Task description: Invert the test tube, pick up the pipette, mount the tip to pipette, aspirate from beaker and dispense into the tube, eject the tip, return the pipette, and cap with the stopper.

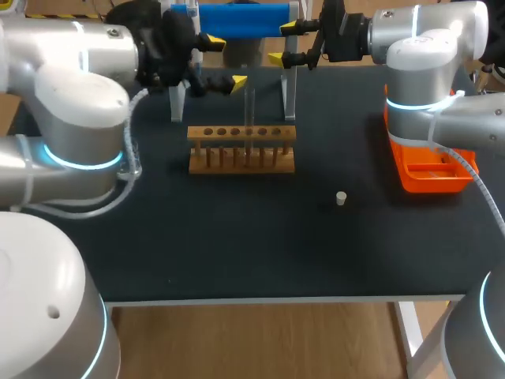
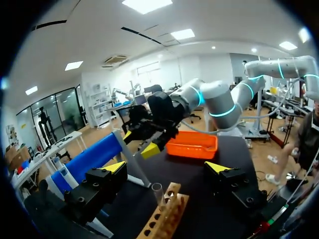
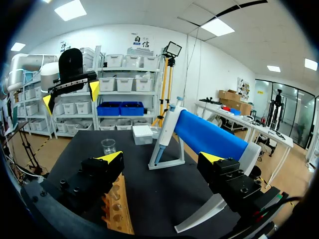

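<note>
Head view, left to right: the left gripper (image 1: 226, 63) hangs over the table's far side, jaws spread with nothing between them. To its right the wooden rack (image 1: 241, 148) holds the test tube (image 1: 249, 110) upright. The left wrist view shows the tube's mouth open upward, so the inverting step looks done. The right gripper (image 1: 282, 43) is likewise released and empty. It faces the pipette (image 3: 166, 130), which hangs on its stand (image 3: 164, 162) near the beaker (image 3: 108, 146). Further right the stopper (image 1: 341, 198) lies loose on the table (image 1: 237, 253), well apart from the tube. By my judgement, everything from picking up the pipette through capping remains.
</note>
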`<state>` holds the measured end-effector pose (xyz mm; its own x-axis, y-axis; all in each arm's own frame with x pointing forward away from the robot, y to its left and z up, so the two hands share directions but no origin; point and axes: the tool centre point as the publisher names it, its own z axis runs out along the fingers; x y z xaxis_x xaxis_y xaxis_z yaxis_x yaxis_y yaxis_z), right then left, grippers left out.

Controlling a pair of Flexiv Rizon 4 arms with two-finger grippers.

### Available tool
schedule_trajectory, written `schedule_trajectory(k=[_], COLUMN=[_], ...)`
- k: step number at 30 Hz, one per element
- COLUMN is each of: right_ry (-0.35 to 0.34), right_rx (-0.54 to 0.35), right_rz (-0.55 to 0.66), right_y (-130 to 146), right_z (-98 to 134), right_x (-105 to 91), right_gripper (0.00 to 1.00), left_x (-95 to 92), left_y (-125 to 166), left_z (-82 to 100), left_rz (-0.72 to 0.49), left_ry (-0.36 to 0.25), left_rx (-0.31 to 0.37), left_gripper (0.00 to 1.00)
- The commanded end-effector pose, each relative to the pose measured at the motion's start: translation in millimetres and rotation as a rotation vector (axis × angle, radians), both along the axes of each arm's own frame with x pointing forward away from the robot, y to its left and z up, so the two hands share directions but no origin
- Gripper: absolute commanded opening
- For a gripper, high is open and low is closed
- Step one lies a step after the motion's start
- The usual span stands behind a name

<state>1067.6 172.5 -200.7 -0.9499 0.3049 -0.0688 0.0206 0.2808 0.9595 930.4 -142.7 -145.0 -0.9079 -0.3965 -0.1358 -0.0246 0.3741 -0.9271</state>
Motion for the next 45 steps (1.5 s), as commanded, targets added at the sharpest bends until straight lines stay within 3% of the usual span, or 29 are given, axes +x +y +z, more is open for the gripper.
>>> schedule_trajectory(k=[1,17,28,45], right_ry=[0.0,0.0,0.0,0.0], right_rx=[-0.002,-0.002,-0.002,-0.002], right_rz=[-0.003,-0.003,-0.003,-0.003], right_y=[-0.4,-0.4,-0.4,-0.4], right_z=[0.8,0.8,0.8,0.8], right_x=[-1.4,-1.4,-1.4,-1.4], right_gripper=[1.0,1.0,1.0,1.0], left_x=[1.8,12.9,17.5,41.3], left_y=[7.4,-10.5,-8.6,-29.5], left_z=[-9.5,-60.3,-77.1,-103.1], left_rz=[-0.267,-0.315,-0.213,-0.233], left_ry=[0.074,0.107,0.103,0.12], left_rx=[-0.086,-0.045,-0.005,0.05], left_gripper=[1.0,1.0,1.0,1.0])
